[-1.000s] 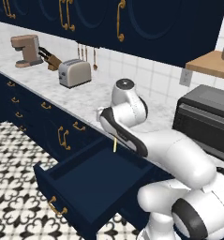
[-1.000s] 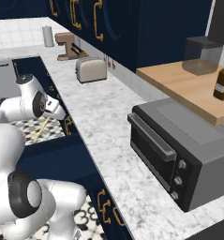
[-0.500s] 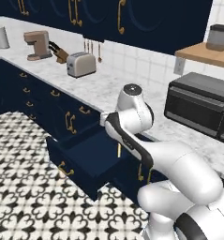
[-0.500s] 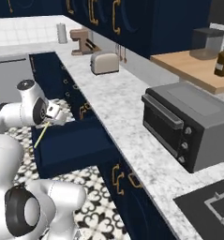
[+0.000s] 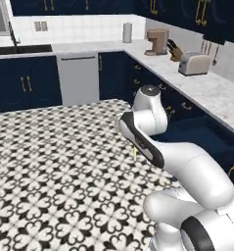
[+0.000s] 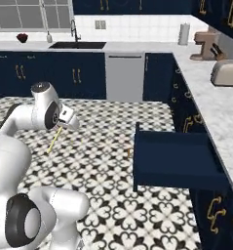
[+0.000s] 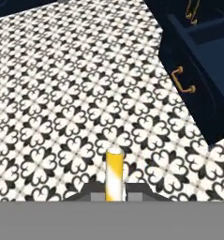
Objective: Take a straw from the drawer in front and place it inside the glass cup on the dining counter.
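I read the surroundings first. The drawer (image 6: 176,161) stands pulled out from the navy cabinet run, open over the patterned floor (image 5: 50,166). On the marble worktop (image 5: 211,93) above it sit a toaster (image 5: 194,63), a knife block (image 5: 173,47), a coffee machine (image 5: 156,41) and a paper-towel roll (image 5: 127,32). A dishwasher front (image 6: 124,77) and a sink (image 6: 76,45) occupy the far wall. Nothing lies on the floor between the arm and the drawer.

The right base view gives me the drawer's full box and the straw (image 6: 53,141) hanging slanted below the gripper (image 6: 64,123). In the left base view the arm's own link covers most of it; I see just a short yellow piece of the straw (image 5: 135,153) under the forearm. The hand view shows the straw (image 7: 114,176) end-on between the finger tips, with a brass drawer handle (image 7: 182,80) on the cabinet front at the upper right.

The arm is folded, elbow raised, wrist turned down and away from the drawer, hand above open floor. The jaws are clamped on the straw's upper end.
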Tool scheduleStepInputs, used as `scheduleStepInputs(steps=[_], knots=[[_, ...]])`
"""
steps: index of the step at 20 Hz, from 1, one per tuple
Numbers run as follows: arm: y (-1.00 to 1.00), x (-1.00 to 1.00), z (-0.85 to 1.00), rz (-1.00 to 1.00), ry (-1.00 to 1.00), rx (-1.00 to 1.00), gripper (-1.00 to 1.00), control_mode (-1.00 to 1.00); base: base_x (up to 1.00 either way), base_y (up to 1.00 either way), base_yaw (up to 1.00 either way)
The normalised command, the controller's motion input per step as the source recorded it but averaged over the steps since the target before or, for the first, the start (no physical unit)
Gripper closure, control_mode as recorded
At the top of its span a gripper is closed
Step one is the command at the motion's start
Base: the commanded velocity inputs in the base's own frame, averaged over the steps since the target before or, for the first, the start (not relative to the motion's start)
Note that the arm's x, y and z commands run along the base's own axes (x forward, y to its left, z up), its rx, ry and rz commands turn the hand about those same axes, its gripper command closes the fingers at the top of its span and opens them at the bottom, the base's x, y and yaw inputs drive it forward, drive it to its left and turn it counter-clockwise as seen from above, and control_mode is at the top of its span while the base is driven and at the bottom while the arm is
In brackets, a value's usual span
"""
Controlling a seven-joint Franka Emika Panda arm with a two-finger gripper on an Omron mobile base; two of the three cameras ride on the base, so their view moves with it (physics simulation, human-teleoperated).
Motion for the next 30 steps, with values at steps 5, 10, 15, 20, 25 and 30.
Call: scheduleStepInputs(steps=[5, 10, 15, 20, 25, 30], knots=[[0.0, 0.0, 0.0, 0.0, 0.0, 0.0, 1.0, 1.0, 0.0, 0.84, 0.73], [0.0, 0.0, 0.0, 0.0, 0.0, 0.0, 1.0, 1.0, 0.0, 0.82, 0.66], [0.0, 0.0, 0.0, 0.0, 0.0, 0.0, 1.0, 1.0, 0.13, 0.98, 0.43], [0.0, 0.0, 0.0, 0.0, 0.0, 0.0, 1.0, 1.0, 0.62, 1.0, 0.31], [0.0, 0.0, 0.0, 0.0, 0.0, 0.0, 1.0, 1.0, 0.85, 1.0, 0.11], [0.0, 0.0, 0.0, 0.0, 0.0, 0.0, 1.0, 1.0, 0.77, 1.0, 0.0]])
